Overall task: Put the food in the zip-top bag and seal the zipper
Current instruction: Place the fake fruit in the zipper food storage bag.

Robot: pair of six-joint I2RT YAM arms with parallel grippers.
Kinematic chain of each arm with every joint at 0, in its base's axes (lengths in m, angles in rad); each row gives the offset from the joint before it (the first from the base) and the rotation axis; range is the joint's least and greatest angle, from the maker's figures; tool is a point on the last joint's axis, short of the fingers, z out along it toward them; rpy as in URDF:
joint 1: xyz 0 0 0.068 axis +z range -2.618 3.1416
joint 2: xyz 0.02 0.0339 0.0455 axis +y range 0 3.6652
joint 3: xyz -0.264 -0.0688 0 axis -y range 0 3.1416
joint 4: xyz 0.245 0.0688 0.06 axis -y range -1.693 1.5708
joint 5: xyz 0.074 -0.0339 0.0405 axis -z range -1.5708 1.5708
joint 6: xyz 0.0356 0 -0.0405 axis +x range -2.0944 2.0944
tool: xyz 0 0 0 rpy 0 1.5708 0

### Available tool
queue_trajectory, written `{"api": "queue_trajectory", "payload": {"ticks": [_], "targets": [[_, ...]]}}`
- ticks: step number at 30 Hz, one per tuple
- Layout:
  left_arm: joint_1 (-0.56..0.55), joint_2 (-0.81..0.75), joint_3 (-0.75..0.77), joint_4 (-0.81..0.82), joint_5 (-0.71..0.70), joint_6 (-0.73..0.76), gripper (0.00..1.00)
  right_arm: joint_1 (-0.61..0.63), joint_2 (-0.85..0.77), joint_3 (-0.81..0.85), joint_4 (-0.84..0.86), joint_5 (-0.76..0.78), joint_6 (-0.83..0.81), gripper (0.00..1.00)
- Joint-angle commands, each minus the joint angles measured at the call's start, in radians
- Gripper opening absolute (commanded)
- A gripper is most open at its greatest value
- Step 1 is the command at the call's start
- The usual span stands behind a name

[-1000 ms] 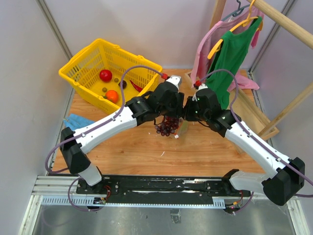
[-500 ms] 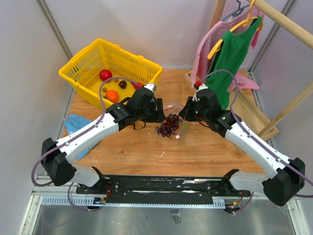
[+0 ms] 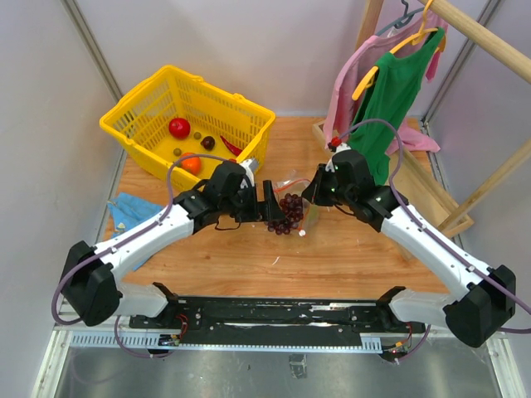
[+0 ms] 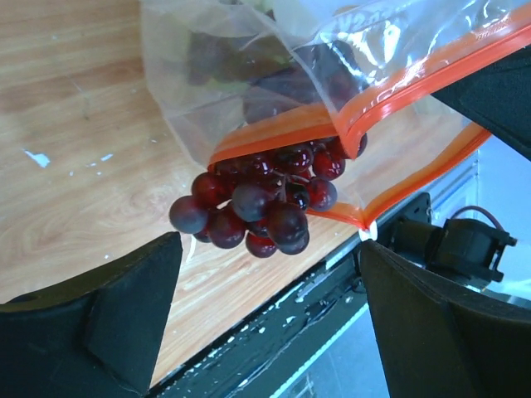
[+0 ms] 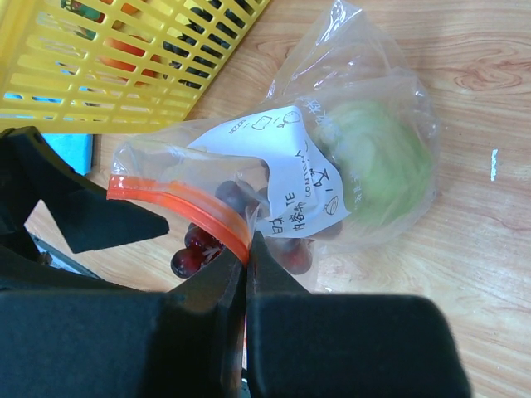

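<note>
The clear zip-top bag [image 3: 305, 207] lies mid-table with its mouth held up. My right gripper [image 5: 247, 249] is shut on the orange zipper [image 5: 182, 203] strip. A light-green ball [image 5: 373, 162] sits deep inside, behind the white label [image 5: 286, 166]. The purple grape bunch [image 4: 261, 199] lies half in the mouth, half on the wood. My left gripper [image 4: 265, 323] is open just short of the grapes, touching nothing. In the top view it [image 3: 272, 207] is left of the bunch [image 3: 286, 214]. The red fruit [image 3: 179, 127] and orange [image 3: 191, 164] lie in the basket.
The yellow mesh basket [image 3: 187, 124] stands at the back left and also holds a red chili [image 3: 231, 148]. A blue cloth [image 3: 129, 207] lies at the left edge. A wooden rack with a green garment [image 3: 398, 91] stands at the back right.
My left gripper opened wide and came down beside the grape bunch at the bag's mouth. The right gripper kept its hold on the zipper strip.
</note>
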Motion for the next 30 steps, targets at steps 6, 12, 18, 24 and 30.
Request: {"api": "queue_trajectory", "payload": {"ticks": [6, 12, 18, 24, 30], "targets": [[0.004, 0.072, -0.041, 0.123, 0.141, -0.041, 0.93, -0.025, 0.007, 0.032, 0.014, -0.02, 0.023, 0.01], [0.004, 0.129, -0.029, 0.147, 0.206, -0.039, 0.89, -0.026, 0.015, 0.039, 0.018, -0.037, 0.033, 0.01], [0.004, 0.087, -0.023, 0.285, 0.265, -0.118, 0.74, -0.027, 0.021, 0.048, 0.018, -0.041, 0.038, 0.01], [0.004, 0.097, 0.023, 0.339, 0.229, -0.195, 0.62, -0.026, 0.024, 0.058, 0.02, -0.044, 0.045, 0.01], [0.004, 0.115, 0.095, 0.113, 0.038, -0.123, 0.62, -0.026, 0.015, 0.062, 0.016, -0.031, 0.041, 0.01]]}}
